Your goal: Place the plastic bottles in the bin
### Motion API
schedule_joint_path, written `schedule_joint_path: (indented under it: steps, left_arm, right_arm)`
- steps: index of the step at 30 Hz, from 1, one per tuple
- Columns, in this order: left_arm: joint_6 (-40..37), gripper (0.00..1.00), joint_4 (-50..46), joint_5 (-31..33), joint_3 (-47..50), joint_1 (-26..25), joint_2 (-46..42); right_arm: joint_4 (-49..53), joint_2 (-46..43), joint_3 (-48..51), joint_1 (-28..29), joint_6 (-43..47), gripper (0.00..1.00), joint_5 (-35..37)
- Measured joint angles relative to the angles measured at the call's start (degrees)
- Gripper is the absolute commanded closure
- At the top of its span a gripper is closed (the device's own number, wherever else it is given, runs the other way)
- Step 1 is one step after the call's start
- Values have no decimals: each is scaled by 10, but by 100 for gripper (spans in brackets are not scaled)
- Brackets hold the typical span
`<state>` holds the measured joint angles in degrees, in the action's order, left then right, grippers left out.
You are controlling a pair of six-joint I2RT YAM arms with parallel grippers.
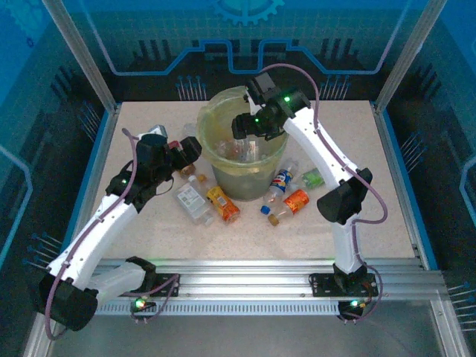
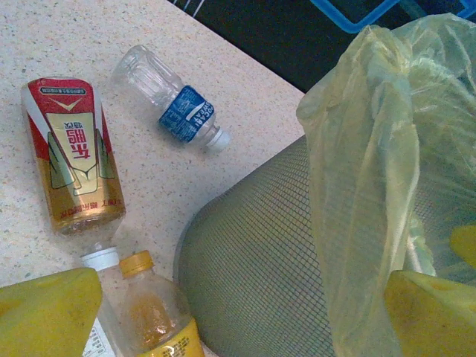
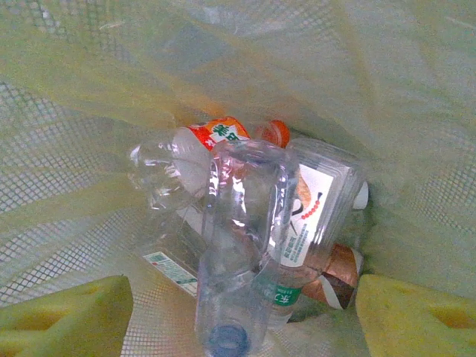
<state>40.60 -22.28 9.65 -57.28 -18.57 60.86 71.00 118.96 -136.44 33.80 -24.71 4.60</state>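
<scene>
R gripper (image 3: 242,320) hangs inside the bin (image 1: 244,181), pads spread wide, nothing pinched. Btwn them a clear bottle (image 3: 242,223) is on end, capped neck toward the bottom of the view; prob. resting on the others, hard to tell. L gripper (image 2: 238,301) gapes empty beside the bin wall. On the table (image 2: 44,30) a blue-label bottle (image 2: 178,111) lies diagonal, cap toward the bin. A red-label bottle (image 2: 74,156) lies flat near it.

top: high, near edge, whole table (image 1: 245,238) | left wrist: close beside bin (image 2: 260,268) | right wrist: down into bin
</scene>
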Motion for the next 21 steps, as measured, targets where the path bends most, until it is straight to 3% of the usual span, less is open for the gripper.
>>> schedule_joint_path:
  steps: [6,8,13,21]
  left_arm:
    - [0,1,-4,0,6,2,-2]
    - [0,1,-5,0,12,3,-4]
    - [0,1,-14,2,38,8,-18]
    - [5,1,-59,18,106,9,-67]
  right_arm:
    - [-1,-33,17,0,8,12,11]
    - [-3,-62,33,-1,11,0,13]
    - [-23,-155,88,-1,12,0,24]
    - [-78,-329,261,-16,2,0,49]
